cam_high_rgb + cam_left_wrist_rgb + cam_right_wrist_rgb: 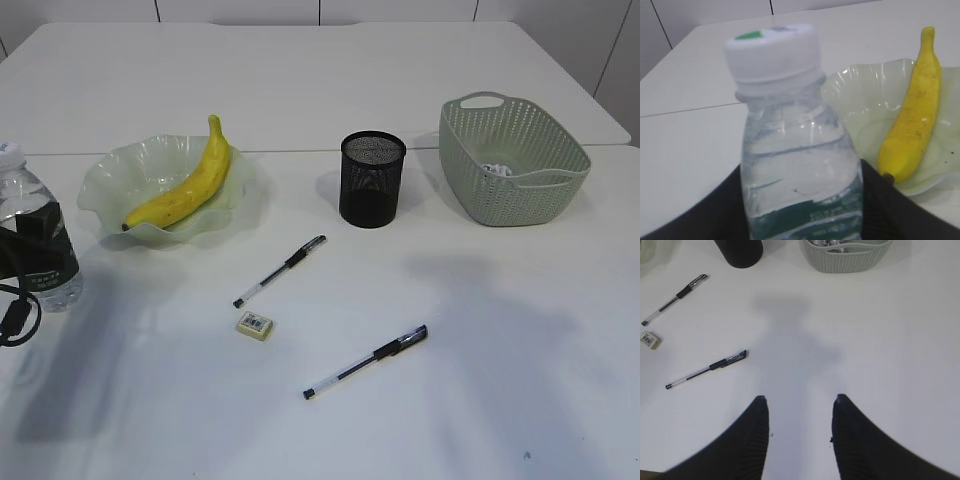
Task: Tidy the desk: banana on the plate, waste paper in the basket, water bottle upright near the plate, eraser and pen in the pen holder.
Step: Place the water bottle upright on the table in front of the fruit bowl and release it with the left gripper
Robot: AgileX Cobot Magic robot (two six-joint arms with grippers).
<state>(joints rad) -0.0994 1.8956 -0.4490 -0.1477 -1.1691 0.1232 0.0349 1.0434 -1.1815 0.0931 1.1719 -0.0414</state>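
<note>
Surface: we see a white matte surface (480, 330) made of several tabletops pushed together, with seams running across the far part; white wall panels close the room behind it.
Left arm: we find it at the far left edge of the exterior view, its dark fingers (900, 210) on either side of the clear plastic water bottle with a white cap (30, 235); the left gripper (802, 210) grasps the bottle around the middle of its body.
Water bottle: it stands upright at the left, just beside the plate.
Right arm: our wrist view looks down on bare surface; the right gripper (800, 412) hangs with its two black fingers (752, 435) apart and nothing between them.
Plate and banana: the yellow banana (185, 185) lies in the pale green wavy-edged plate (110, 175), far left.
Pen holder: the black mesh pen holder (372, 180) stands near the middle, to the far side.
Basket: the grey-green woven plastic basket (515, 160) sits at the far right with white crumpled paper (497, 169) inside.
Pens: one clear pen with black cap (282, 270) lies near the middle; a second pen (367, 362) lies nearer to us.
Eraser: the small cream eraser (255, 326) lies between the two pens.
Writing: the bottle's dark label and the eraser's print are too small for us to read.
</note>
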